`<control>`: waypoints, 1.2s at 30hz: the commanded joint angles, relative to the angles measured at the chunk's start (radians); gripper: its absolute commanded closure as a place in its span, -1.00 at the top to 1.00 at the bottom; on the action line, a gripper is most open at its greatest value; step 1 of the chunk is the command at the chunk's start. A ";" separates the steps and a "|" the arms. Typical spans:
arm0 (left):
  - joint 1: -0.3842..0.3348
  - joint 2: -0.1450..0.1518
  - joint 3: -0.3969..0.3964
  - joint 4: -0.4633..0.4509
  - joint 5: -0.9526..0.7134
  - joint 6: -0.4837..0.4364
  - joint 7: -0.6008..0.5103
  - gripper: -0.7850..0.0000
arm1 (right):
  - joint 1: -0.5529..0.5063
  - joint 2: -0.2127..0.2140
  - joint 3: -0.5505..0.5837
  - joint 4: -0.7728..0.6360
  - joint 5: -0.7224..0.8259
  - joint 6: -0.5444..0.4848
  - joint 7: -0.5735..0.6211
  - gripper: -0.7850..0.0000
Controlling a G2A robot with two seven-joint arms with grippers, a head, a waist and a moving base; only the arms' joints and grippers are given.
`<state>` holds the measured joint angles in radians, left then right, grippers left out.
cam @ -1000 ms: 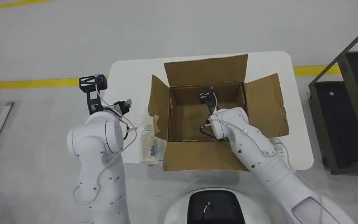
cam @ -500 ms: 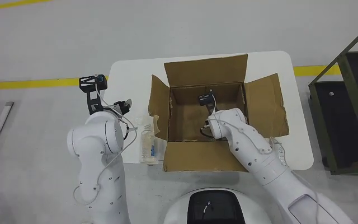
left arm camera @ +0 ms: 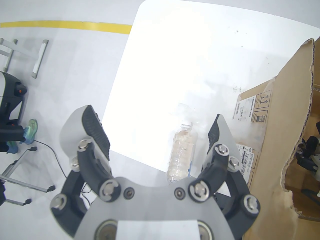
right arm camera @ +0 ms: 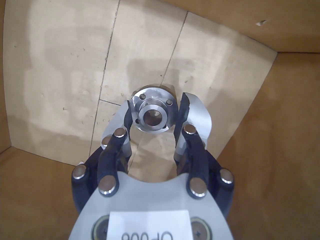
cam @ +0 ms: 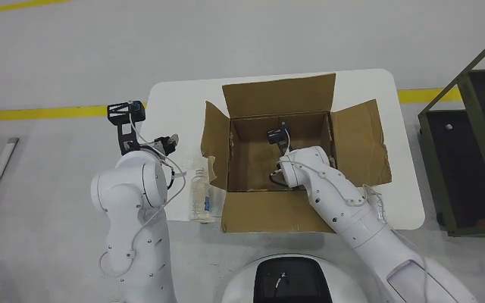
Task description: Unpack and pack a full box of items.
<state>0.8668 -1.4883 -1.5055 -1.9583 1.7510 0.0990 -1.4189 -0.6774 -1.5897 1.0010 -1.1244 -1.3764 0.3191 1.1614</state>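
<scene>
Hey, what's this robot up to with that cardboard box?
It is working on the open cardboard box on the white table. The right gripper is down inside the box, part open around a round metal flange. The left gripper hangs open near the table's edge, holding nothing. A clear plastic bottle lies on the table beside the box.

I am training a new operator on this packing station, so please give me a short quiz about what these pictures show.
1. True or false: the bottle lies on the table, outside the box.
2. What sits between the pads of the right pincer? A) a metal ring B) a cap C) nothing
3. Fill in: the left pincer is ___.
Key: 1 true; 2 A; 3 open.
</scene>
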 commanded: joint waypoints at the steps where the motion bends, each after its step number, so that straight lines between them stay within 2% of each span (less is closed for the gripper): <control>1: 0.000 0.000 0.000 0.000 0.000 0.000 0.000 1.00 | 0.002 -0.001 0.001 0.006 0.000 -0.001 0.000 -0.07; 6: 0.000 0.000 0.000 0.000 0.000 0.000 0.000 1.00 | 0.005 -0.006 0.004 0.019 -0.002 0.000 -0.001 -0.16; 8: 0.000 0.000 0.000 0.000 0.000 0.000 0.000 1.00 | 0.006 -0.007 0.004 0.021 -0.004 -0.001 -0.002 -0.43; 11: 0.000 0.000 0.000 0.000 0.000 0.000 0.000 1.00 | 0.008 -0.010 0.005 0.018 -0.009 0.002 -0.004 -0.98; 20: 0.000 0.000 0.000 0.000 0.000 0.000 0.000 1.00 | -0.001 -0.012 0.022 -0.008 -0.025 0.008 -0.003 -1.00; 25: 0.000 0.000 0.000 0.000 0.000 0.000 0.000 1.00 | -0.025 -0.009 0.071 -0.089 0.028 0.019 -0.016 -1.00; 33: 0.000 0.000 0.000 0.000 0.000 0.000 0.000 1.00 | -0.122 0.002 0.261 -0.321 0.337 0.002 -0.087 -1.00; 36: 0.000 0.000 0.000 0.000 0.000 0.000 0.000 1.00 | -0.167 0.005 0.337 -0.388 0.501 -0.023 -0.124 -1.00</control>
<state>0.8668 -1.4883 -1.5055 -1.9583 1.7510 0.0990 -1.4189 -0.8306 -1.5853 1.3103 -1.4926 -0.9565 0.3047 1.0488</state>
